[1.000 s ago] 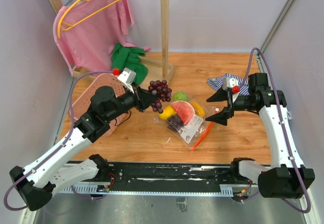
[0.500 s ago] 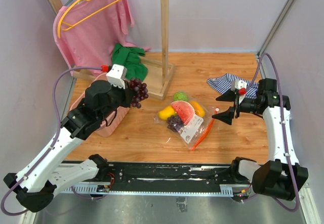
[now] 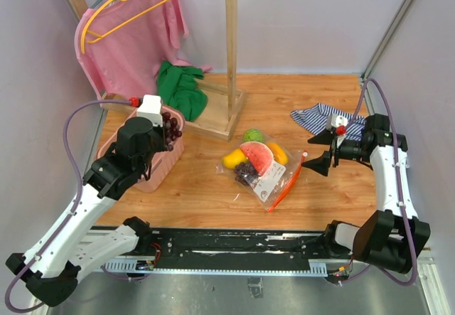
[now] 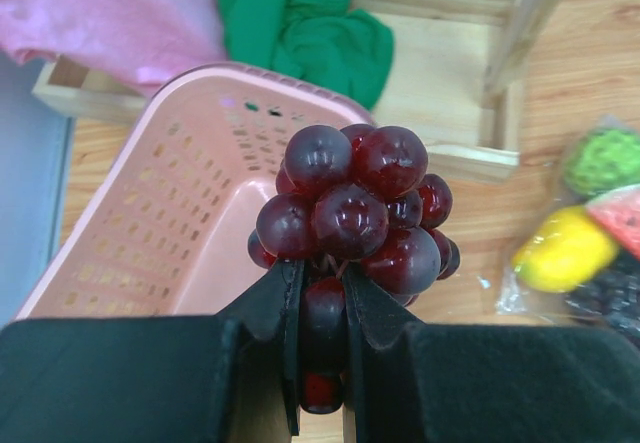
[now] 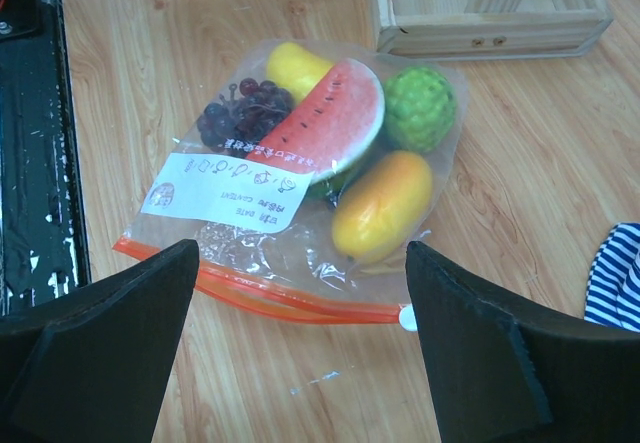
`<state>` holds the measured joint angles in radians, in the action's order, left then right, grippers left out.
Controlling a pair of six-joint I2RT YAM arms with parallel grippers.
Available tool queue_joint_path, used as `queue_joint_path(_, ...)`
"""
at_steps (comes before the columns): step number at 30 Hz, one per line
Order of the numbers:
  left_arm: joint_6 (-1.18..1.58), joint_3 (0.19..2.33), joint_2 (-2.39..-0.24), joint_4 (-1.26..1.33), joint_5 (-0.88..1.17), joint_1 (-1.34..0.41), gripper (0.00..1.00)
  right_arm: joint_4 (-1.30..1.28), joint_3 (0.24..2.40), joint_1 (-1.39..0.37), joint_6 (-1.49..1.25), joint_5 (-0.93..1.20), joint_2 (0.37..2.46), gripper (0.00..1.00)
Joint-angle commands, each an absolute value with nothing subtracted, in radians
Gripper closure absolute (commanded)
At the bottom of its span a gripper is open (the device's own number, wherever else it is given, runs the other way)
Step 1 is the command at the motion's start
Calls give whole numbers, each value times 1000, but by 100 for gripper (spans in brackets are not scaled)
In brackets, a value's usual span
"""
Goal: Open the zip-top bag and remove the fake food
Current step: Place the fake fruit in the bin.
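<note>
Left gripper (image 4: 320, 295): jaws narrow, clamped on the lower part of a dark red grape bunch (image 4: 350, 208). The bunch hangs out beyond the fingertips, clear of any surface.

Directly beyond the bunch lies the pink perforated basket (image 4: 170, 213), at the left side of the table. The top view places the grapes at the basket's far right corner. Whether they hang squarely over the interior or only over the rim cannot be settled from these angles. A release here looks likely to depend on that.

Right gripper (image 5: 300, 263): jaws wide, holding nothing, hovering well above the table and just beside the zip-top bag (image 5: 245, 251).

The bag lies flat at mid-table, well apart from the basket. Its red-orange zip strip (image 5: 260, 295) is the edge nearest this gripper. The strip's long axis runs across the gap between the two fingers, slightly slanted. The right arm is plainly the nearer arm to the bag.

Contents in the bag:
- watermelon slice (image 5: 330, 123)
- green leafy ball (image 5: 420, 108)
- orange fruit (image 5: 383, 203)
- yellow fruit (image 5: 298, 68)
- a second, darker grape cluster (image 5: 240, 113)

A white label (image 5: 228, 191) sits on the upper face. It is not clear whether the mouth is parted.

Judgement: one item is out and five remain.
</note>
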<state>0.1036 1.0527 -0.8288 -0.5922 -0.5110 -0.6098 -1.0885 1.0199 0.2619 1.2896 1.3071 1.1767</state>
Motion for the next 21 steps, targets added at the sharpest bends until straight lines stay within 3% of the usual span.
queue_joint_path(1,63,1012,-823,-528,-541,-541,100,-1137,1012,294,1369,1298,1198,15)
queue_joint_path(13,41,890,-887,-388,-299,-279,99,-1141,991,353,1394,1308,1222,14)
queue_joint_path(21,42,806,-923,-302,-272,-240,98,-1141,990,374,1398,1289,1261,14)
